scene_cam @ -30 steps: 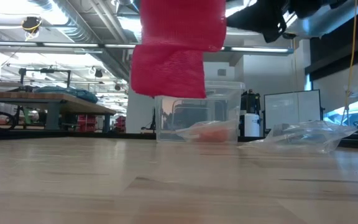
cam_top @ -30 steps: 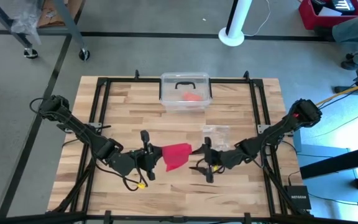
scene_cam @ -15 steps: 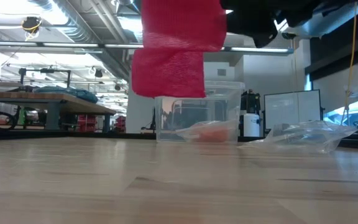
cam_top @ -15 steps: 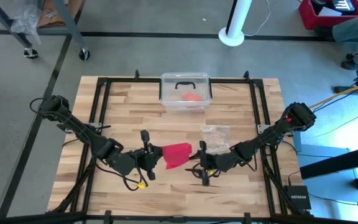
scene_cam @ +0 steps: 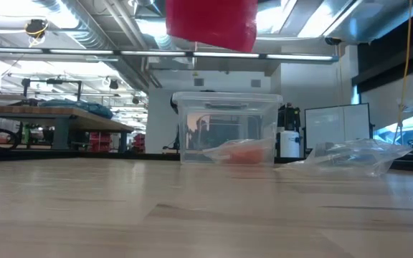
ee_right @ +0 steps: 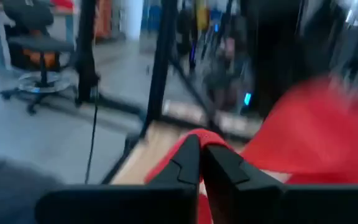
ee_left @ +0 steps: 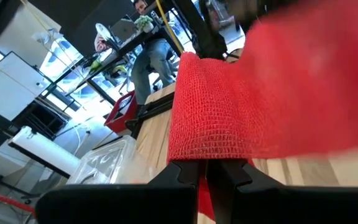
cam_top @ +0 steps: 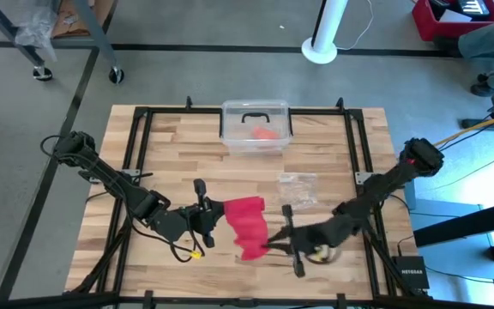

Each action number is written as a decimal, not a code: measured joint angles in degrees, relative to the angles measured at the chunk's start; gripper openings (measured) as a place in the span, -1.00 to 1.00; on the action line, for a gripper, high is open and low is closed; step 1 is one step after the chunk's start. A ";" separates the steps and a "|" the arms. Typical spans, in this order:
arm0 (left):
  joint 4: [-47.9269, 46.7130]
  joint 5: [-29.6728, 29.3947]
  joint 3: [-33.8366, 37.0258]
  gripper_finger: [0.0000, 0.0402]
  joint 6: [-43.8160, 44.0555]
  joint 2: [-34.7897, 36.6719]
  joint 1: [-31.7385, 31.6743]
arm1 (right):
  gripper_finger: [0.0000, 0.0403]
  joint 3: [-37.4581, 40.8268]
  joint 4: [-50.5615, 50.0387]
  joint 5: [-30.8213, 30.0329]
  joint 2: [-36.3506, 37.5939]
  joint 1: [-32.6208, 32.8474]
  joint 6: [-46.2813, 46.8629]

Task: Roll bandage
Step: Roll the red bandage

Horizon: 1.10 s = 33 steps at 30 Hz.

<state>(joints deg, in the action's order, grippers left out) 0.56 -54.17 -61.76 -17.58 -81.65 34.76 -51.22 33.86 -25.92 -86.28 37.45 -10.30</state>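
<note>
Near table edge: bandage [cam_top: 247,227] held up off the wood, stretched between both grippers
Left gripper [cam_top: 213,210]: pinching one red end; fingers pressed together
Right gripper [cam_top: 270,246]: clamped on the other end
Far side: clear box [cam_top: 256,125]

A small black box [cam_top: 411,273] on the floor off the desk's near right corner carries white lettering that appears to read NETGEAR; no other text, label or number is legible in any view.
</note>
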 joint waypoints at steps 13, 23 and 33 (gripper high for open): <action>-1.57 9.72 0.00 -0.98 -0.83 -0.87 -0.32 | -0.98 -26.49 -28.75 -12.24 7.42 -11.55 -16.05; -0.88 12.61 -4.14 -0.98 -2.80 -0.44 5.13 | -0.97 -21.35 -49.46 -7.07 10.72 -30.45 3.83; -0.98 12.48 -7.68 -0.98 -2.56 -0.28 8.48 | -0.44 -11.31 -50.65 8.18 10.25 -35.29 20.37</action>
<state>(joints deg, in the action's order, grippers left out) -0.43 -41.69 -69.43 -20.14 -81.93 43.24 -62.53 -16.79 -17.73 -76.03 2.16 10.07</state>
